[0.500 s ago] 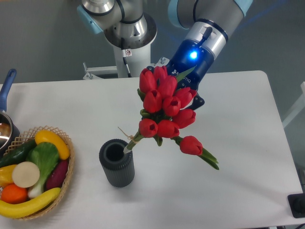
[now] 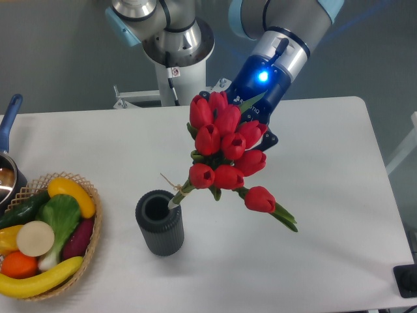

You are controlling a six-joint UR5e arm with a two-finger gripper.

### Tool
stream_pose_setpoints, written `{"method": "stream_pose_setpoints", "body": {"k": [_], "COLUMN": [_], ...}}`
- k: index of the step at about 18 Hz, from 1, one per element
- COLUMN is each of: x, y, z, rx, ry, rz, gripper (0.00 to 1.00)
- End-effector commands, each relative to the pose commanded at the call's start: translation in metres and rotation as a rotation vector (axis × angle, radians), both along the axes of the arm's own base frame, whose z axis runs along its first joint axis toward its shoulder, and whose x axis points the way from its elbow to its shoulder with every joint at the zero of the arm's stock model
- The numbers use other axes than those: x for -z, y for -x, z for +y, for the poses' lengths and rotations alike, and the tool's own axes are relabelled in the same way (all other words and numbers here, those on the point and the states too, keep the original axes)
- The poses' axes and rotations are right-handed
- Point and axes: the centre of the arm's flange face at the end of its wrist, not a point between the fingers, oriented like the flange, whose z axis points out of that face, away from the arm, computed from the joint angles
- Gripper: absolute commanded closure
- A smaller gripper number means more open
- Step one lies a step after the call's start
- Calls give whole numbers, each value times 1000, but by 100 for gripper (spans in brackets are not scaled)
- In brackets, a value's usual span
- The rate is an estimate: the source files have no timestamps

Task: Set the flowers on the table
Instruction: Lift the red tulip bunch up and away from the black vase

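Flowers: bunch of red tulips (image 2: 225,147) with green stems and leaves, tied with tan twine; held in the air above the middle of the table, tilted, blooms up and to the far right, stem ends down at the left.
Stem ends: at the rim of the dark vase (image 2: 159,223); whether inside the opening or just over it cannot be told.
Stray bloom: one tulip hangs lower right of the bunch, on a green stem.
Gripper: (image 2: 257,124) dark blue body with a lit blue lamp, behind the blooms; fingers hidden by the tulips, so its grip cannot be told.
Table: (image 2: 326,215) white top with rounded corners.
Vase: dark grey ribbed cylinder, upright, near centre-left.
Basket: (image 2: 91,238) woven, near left edge, holding fruit and vegetables.
Pan: (image 2: 8,156) blue handle, far left edge.
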Motion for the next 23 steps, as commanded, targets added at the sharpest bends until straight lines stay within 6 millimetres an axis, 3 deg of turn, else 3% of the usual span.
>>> {"method": "stream_pose_setpoints", "body": {"k": [4, 7, 13, 15, 19, 23], "x": [-5, -7, 4, 12, 57, 81], "y": [4, 7, 17, 19, 21, 23], "z": [-15, -15, -18, -21, -33, -40], "rx": [-68, -88, -156, -170, -183, -157], "ry": [55, 79, 189, 232, 391, 487], "rz": [46, 75, 154, 188, 276, 353], "gripper": [63, 64, 64, 64, 64, 64]}}
